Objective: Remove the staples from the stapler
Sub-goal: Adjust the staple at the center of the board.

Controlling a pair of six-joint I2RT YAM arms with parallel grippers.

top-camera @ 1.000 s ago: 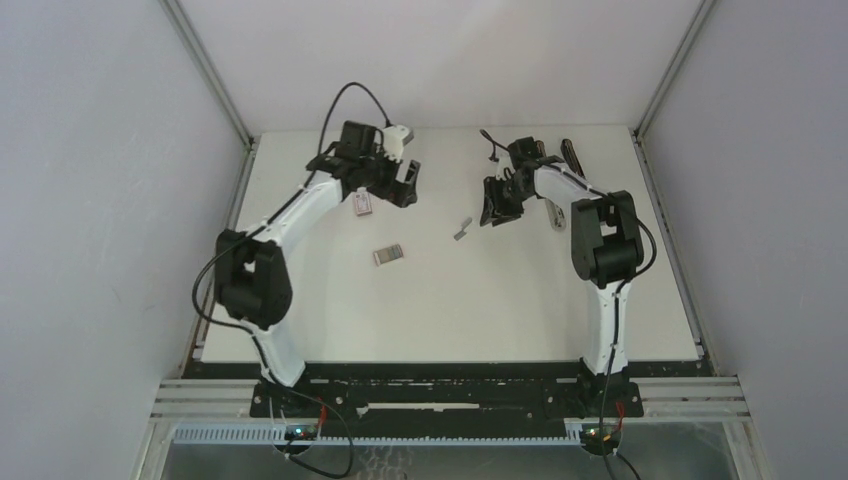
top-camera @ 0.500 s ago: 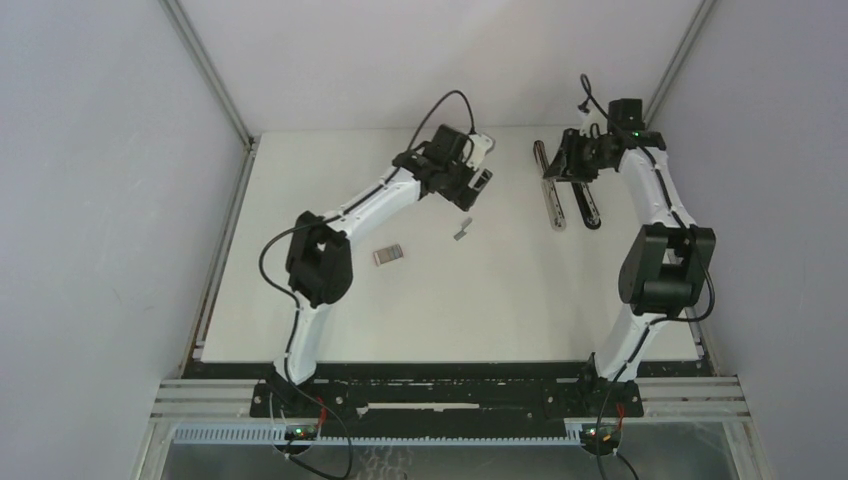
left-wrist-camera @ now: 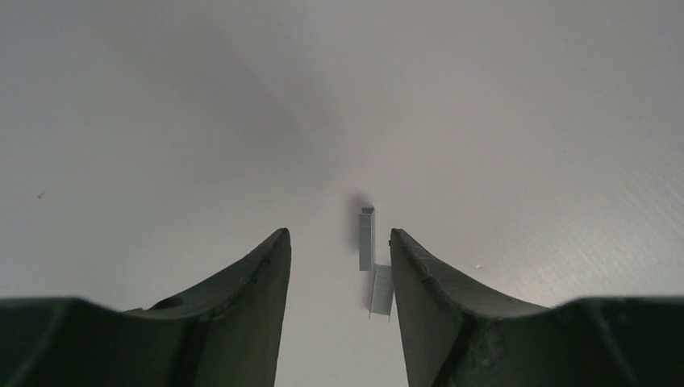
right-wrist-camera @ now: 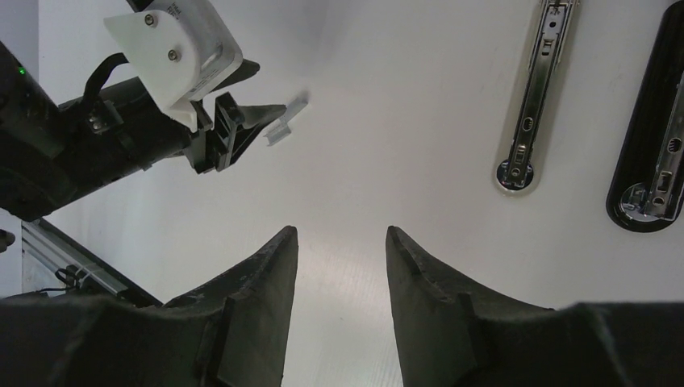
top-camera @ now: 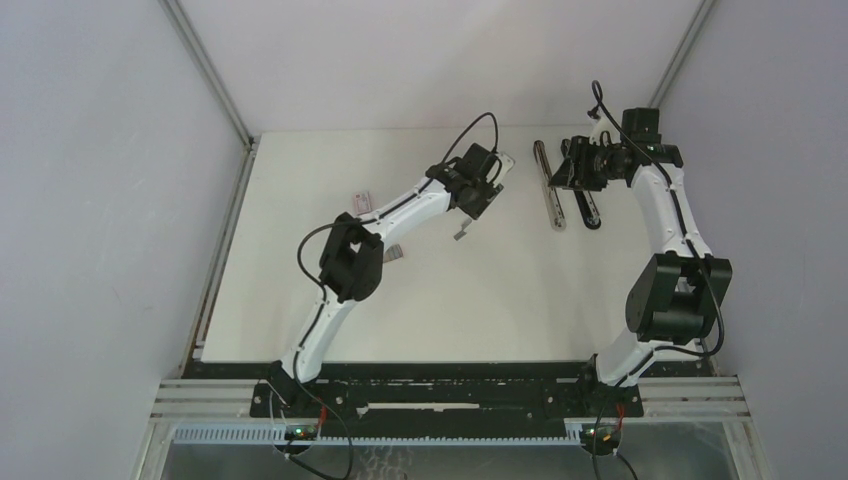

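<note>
Two short grey strips of staples (left-wrist-camera: 367, 239) lie end to end on the white table, seen small in the top view as the staples (top-camera: 461, 232). My left gripper (left-wrist-camera: 339, 234) hovers over them, open, with the strips in the gap close to the right finger (left-wrist-camera: 435, 290) and no contact visible. The stapler lies opened flat at the back right, with its metal rail (top-camera: 545, 186) beside its black base (top-camera: 589, 207). My right gripper (right-wrist-camera: 340, 230) is open and empty above bare table, in front of the stapler's near end. It sees the rail (right-wrist-camera: 528, 105) and the base (right-wrist-camera: 653, 137) at its upper right.
A small pink-and-white box (top-camera: 361, 200) lies left of the left arm. A small grey box (top-camera: 397, 252) peeks out beside that arm's elbow. The left gripper (right-wrist-camera: 234, 129) shows in the right wrist view, with the staples (right-wrist-camera: 286, 121) at its tips. Walls enclose the table.
The left arm swung right from the pink-and-white box to over the staples, and its jaws narrowed. The right arm moved from the table's middle up and right, to beside the stapler.
</note>
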